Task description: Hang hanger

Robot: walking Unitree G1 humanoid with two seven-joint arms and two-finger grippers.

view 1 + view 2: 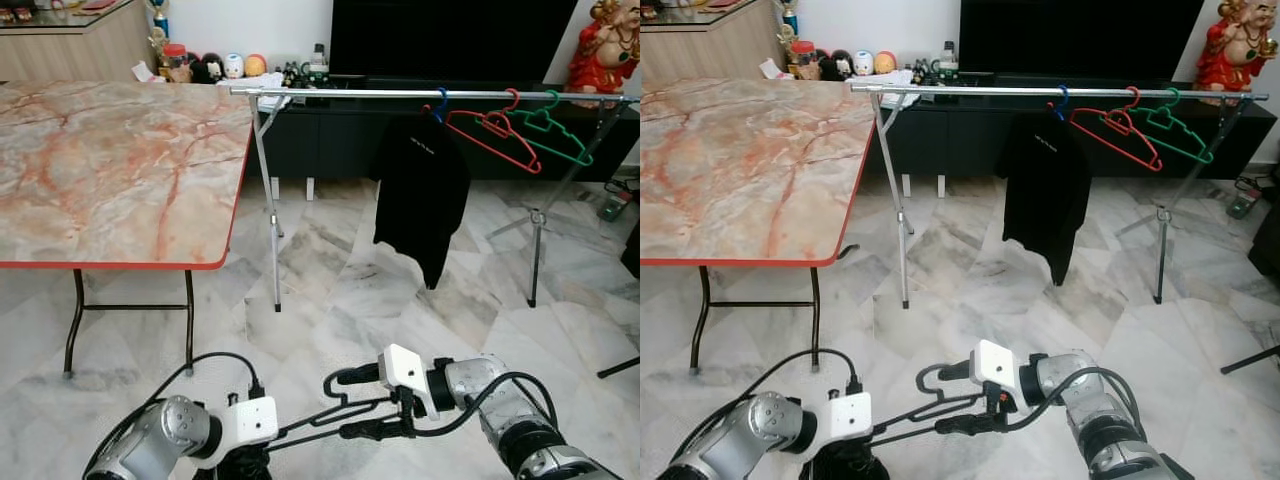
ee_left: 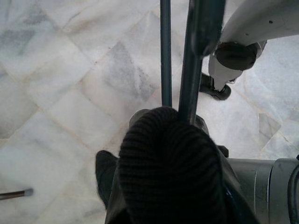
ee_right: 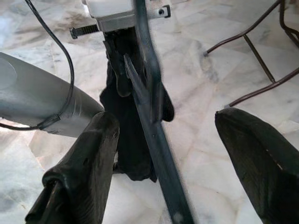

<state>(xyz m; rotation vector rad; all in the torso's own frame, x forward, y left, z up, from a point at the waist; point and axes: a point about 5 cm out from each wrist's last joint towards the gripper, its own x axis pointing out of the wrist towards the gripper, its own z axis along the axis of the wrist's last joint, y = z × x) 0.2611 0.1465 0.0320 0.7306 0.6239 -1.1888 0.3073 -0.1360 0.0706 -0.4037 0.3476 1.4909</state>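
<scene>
Hanger (image 1: 330, 420), black and thin, lies low in front of you, stretched between the two grippers above the marble floor (image 1: 350, 290). Your left gripper (image 2: 187, 100) is pinched on its rods near one end; in the left wrist view the two dark rods run straight out from the closed fingers (image 2: 168, 158). Your right gripper (image 3: 159, 154) sits at the hook end, and in the right wrist view its fingers (image 3: 88, 158) are spread wide apart with the hanger's bar passing between them, touching neither that you can see. A dark cloth (image 3: 131, 140) hangs from the hanger below the left gripper.

Ahead, well apart from the grippers, a metal rail (image 1: 400, 93) spans the room on thin legs. On it hang a black shirt (image 1: 420, 190) on a blue hanger (image 1: 439, 100), then a red hanger (image 1: 495, 130) and a green hanger (image 1: 550, 130) just beside each other towards your right. To your left stands a marble-patterned desk (image 1: 110, 170) with a red edge. Behind the rail is a dark cabinet (image 1: 330, 135) with small figures on top.
</scene>
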